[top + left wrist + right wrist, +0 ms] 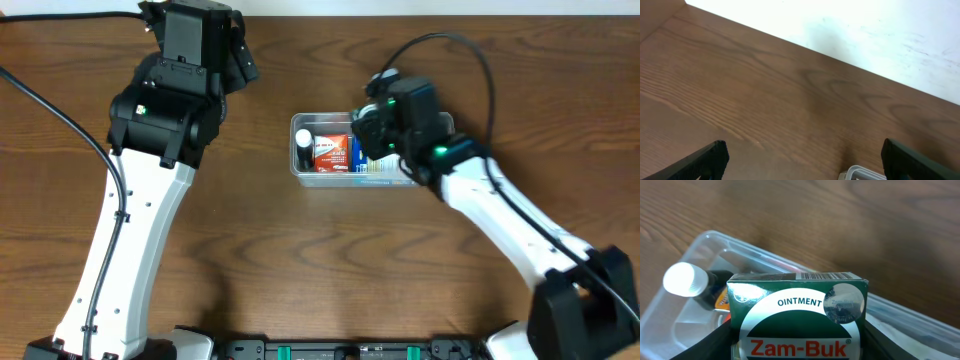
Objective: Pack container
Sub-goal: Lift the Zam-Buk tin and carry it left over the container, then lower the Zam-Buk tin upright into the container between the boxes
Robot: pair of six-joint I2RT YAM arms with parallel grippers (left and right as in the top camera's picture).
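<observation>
The clear plastic container (300, 170) sits at the table's middle and holds a white-capped dark bottle (304, 139), a red box (329, 152) and a blue box (354, 151). My right gripper (375, 135) hovers over the container's right part, shut on a green Zam-Buk ointment box (797, 317), which it holds above the container (705, 245) beside the bottle (686, 280). My left gripper (235, 55) is open and empty near the table's far edge, left of the container. A corner of the container rim (860, 172) shows between its fingers (802, 160).
Black cables (470, 50) run across the far left and above the right arm. A pale wall (865, 30) borders the table's far edge.
</observation>
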